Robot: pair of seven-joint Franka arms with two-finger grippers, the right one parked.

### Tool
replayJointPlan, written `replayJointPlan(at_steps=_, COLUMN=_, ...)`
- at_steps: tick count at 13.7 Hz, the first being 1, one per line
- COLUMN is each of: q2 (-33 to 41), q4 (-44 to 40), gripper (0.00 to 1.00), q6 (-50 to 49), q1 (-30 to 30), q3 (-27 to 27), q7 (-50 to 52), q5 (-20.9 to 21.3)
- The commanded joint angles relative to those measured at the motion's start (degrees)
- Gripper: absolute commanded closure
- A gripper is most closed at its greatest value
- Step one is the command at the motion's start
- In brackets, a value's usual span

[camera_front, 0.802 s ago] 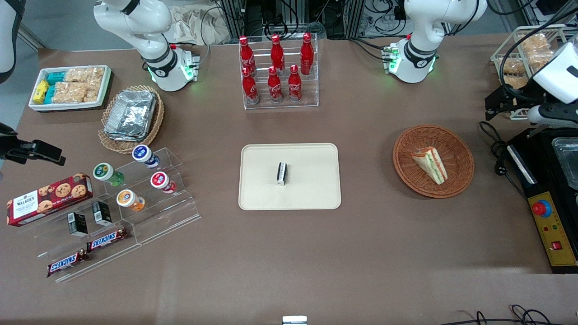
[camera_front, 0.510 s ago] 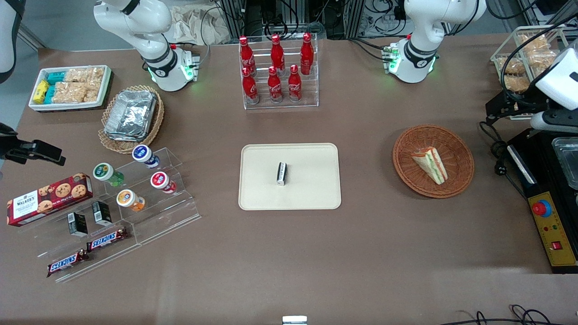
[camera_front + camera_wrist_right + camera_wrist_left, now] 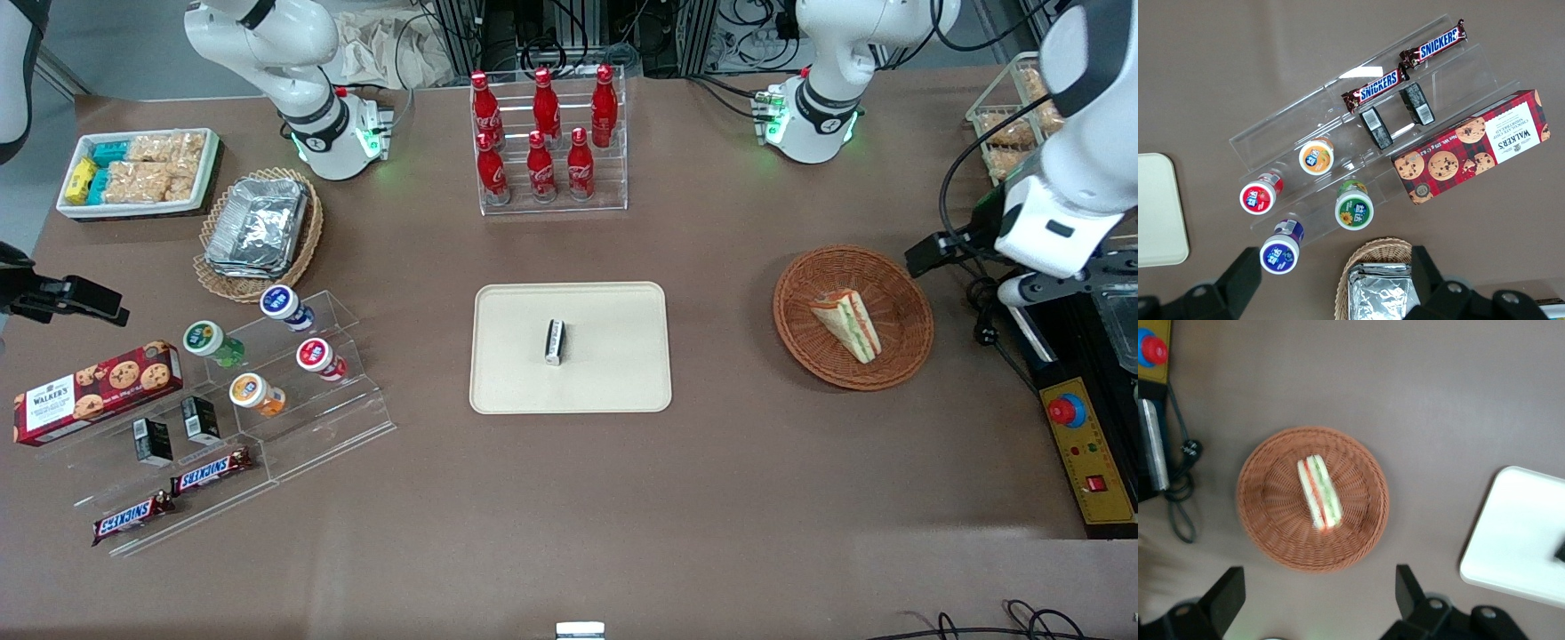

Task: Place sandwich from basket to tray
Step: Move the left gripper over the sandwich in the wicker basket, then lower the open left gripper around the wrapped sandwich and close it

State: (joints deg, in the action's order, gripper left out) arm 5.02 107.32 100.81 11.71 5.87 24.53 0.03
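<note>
The sandwich (image 3: 847,324) (image 3: 1319,492), a pale wedge with orange and green layers, lies in the reddish-brown wicker basket (image 3: 916,331) (image 3: 1271,513). The beige tray (image 3: 613,364) (image 3: 1518,540) sits mid-table, toward the parked arm from the basket. My gripper (image 3: 1036,289) (image 3: 1318,597) hangs high above the table beside the basket, toward the working arm's end. It is open, fingers (image 3: 1228,593) wide apart with nothing between them. In the left wrist view the basket lies just off the fingertips, not between them.
A small black-and-white packet (image 3: 555,341) lies on the tray. A black control box with a red button (image 3: 1067,411) and cables (image 3: 978,298) sit beside the basket. An acrylic rack of red bottles (image 3: 544,142) stands farther from the front camera than the tray.
My arm has come down a little beside the basket, and the wrist now stands closer to it. Sandwich, basket and tray have not moved.
</note>
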Motion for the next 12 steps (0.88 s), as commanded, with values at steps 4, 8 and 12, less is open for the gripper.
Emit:
replayJointPlan(at_steps=4, q2=9.6, q4=25.6, gripper=0.00, q6=18.6, q1=-0.2, q3=-0.9, q7=17.8, q5=2.2)
replayJointPlan(at_steps=8, q2=8.5, q4=36.8, gripper=0.00, q6=34.3, q1=-0.7, q3=-0.6, q7=18.3, q5=4.3)
replayJointPlan(at_steps=12, q2=4.5, q4=40.9, gripper=0.00, q6=43.8, q1=-0.7, q3=-0.5, q7=20.1, q5=5.0)
